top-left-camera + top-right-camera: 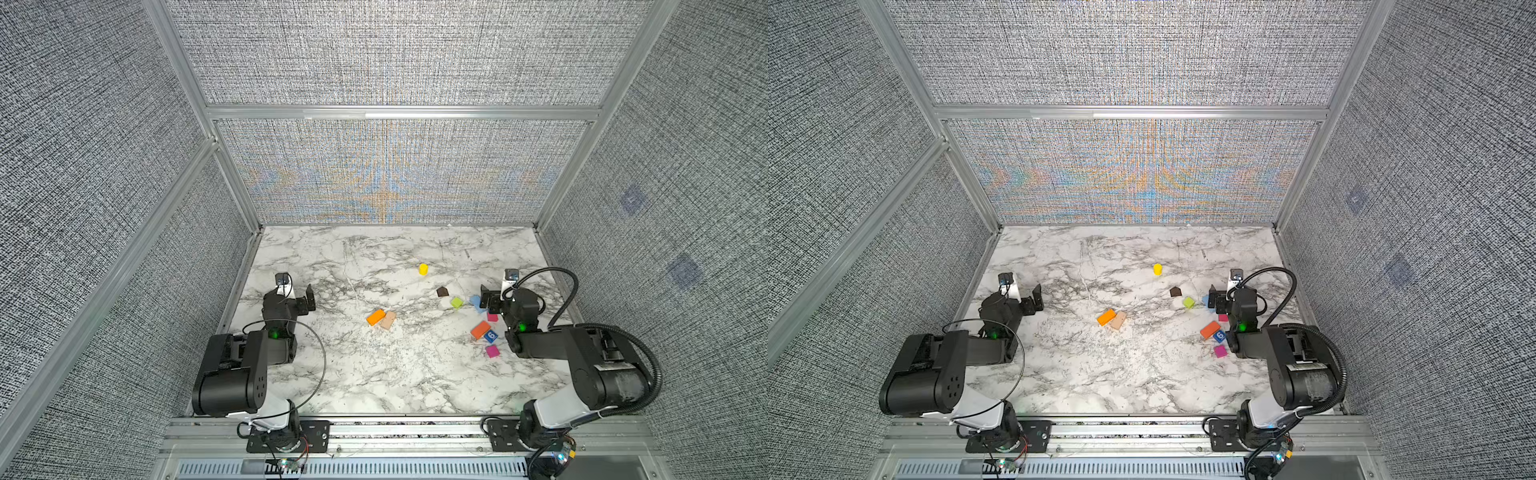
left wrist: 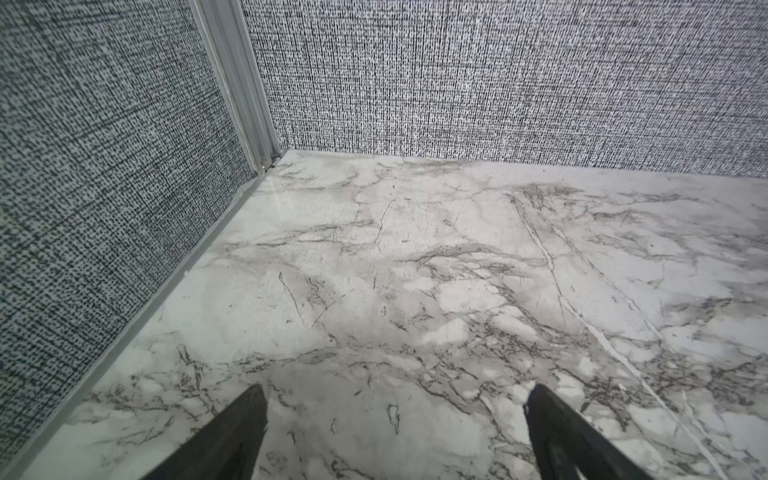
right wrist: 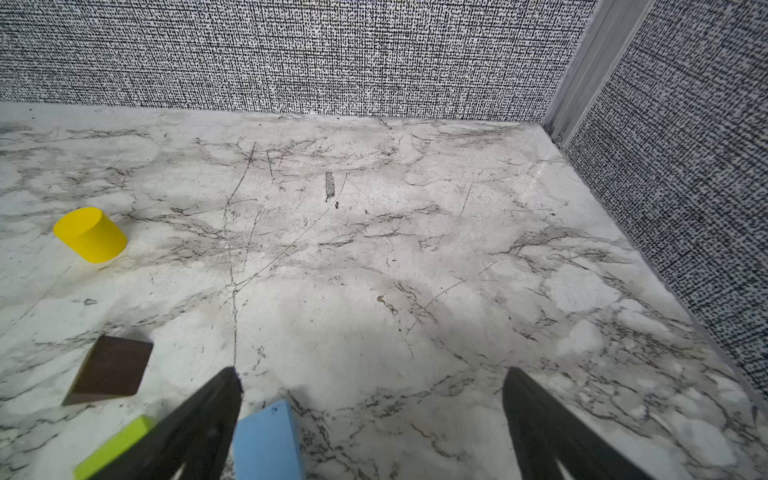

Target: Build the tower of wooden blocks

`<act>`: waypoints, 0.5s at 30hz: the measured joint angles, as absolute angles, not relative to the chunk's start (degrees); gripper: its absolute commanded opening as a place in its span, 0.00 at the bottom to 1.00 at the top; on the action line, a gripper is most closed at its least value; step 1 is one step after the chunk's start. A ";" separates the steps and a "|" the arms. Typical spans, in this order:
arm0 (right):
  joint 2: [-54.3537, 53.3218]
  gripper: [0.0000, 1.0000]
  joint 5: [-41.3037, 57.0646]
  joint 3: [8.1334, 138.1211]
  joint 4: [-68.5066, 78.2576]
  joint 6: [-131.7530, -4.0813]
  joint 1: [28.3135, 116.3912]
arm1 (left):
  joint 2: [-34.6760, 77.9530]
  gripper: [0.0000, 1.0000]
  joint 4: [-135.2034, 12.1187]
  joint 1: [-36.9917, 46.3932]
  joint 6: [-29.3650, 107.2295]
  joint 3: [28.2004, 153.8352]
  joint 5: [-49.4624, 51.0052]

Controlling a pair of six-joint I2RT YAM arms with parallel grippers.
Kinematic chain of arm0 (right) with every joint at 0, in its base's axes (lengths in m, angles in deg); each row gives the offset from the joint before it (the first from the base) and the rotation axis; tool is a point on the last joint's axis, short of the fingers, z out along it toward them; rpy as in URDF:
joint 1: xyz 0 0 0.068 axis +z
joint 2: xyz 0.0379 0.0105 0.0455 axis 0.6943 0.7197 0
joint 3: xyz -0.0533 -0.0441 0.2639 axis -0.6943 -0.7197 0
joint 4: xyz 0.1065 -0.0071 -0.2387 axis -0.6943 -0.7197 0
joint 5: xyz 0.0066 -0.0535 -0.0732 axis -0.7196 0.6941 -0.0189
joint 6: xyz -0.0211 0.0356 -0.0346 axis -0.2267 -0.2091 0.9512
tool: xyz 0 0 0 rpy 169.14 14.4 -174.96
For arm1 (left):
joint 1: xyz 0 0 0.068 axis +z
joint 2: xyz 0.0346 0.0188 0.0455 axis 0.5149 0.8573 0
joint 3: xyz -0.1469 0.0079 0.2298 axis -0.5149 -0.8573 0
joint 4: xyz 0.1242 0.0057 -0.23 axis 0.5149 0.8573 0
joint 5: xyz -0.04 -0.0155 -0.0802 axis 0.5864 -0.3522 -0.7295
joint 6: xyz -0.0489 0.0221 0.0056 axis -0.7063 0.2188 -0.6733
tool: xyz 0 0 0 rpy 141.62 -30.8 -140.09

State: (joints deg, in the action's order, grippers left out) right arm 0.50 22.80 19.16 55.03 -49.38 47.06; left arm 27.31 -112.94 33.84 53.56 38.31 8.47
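Right wrist view is showing the right gripper (image 3: pixel 372 376) hanging with its jaws wide apart and empty. A light blue block (image 3: pixel 266 440) is lying just inside one finger, with a green cube (image 3: pixel 116 446) and a brown piece (image 3: pixel 110 370) beyond that finger and a yellow cylinder (image 3: pixel 89 235) farther off. The left gripper (image 2: pixel 397 390) is likewise gaping over bare table (image 2: pixel 415 270), holding nothing.

In both top views the blocks are lying loose. An orange brick (image 1: pixel 375 316) is touching a tan brick (image 1: pixel 388 320) mid-table. The rest are scattered near the right arm, among them a second orange brick (image 1: pixel 480 329), a 6 cube (image 1: pixel 491 336) and a magenta cube (image 1: pixel 493 351).

No tower is standing, so the task is apparently only beginning. The next move is probably calling for the right gripper to drop, centre on the light blue block, close, and carry it to open table as a base.
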 measured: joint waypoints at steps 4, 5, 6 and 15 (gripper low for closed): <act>0.32 0.99 22.36 18.22 54.37 -49.16 47.28 | 27.31 0.99 -112.87 33.86 53.60 38.28 8.45; 0.28 0.99 22.38 18.25 54.42 -49.16 47.30 | 27.31 0.99 -112.87 33.86 53.60 38.26 8.45; 0.26 0.99 22.38 18.27 54.44 -49.16 47.30 | 27.31 0.99 -112.87 33.86 53.60 38.26 8.43; 0.26 0.99 22.40 18.29 54.37 -49.16 47.26 | 27.35 0.99 -112.87 33.86 53.60 38.26 8.43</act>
